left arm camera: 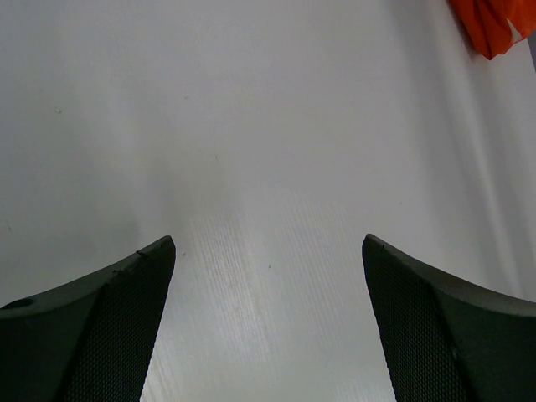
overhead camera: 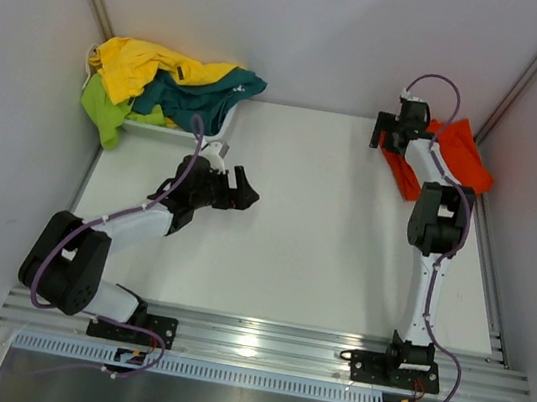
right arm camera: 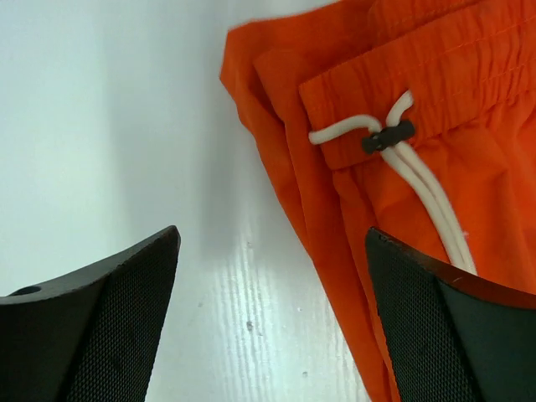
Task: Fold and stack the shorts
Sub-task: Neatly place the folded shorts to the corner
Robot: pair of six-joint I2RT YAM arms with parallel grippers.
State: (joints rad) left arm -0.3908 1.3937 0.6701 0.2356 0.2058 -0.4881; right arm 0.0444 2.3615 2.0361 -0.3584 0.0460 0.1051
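Observation:
The orange shorts (overhead camera: 452,158) lie folded at the far right of the table; their white drawstring (right arm camera: 423,188) shows in the right wrist view on the orange cloth (right arm camera: 435,100). My right gripper (overhead camera: 388,133) is open and empty, hovering over the shorts' left edge; in its own view (right arm camera: 272,243) one finger is above bare table, the other above cloth. The yellow shorts (overhead camera: 142,66), teal shorts (overhead camera: 203,95) and lime-green shorts (overhead camera: 105,111) are heaped in the basket at the far left. My left gripper (overhead camera: 246,193) is open and empty over bare table (left arm camera: 268,247). A corner of the orange shorts (left arm camera: 494,25) shows far off.
The white plastic basket (overhead camera: 173,131) stands at the table's far left corner, cloth spilling over its rim. Grey walls close in the table on the left, right and far sides. An aluminium rail (overhead camera: 268,342) with both arm bases runs along the near edge.

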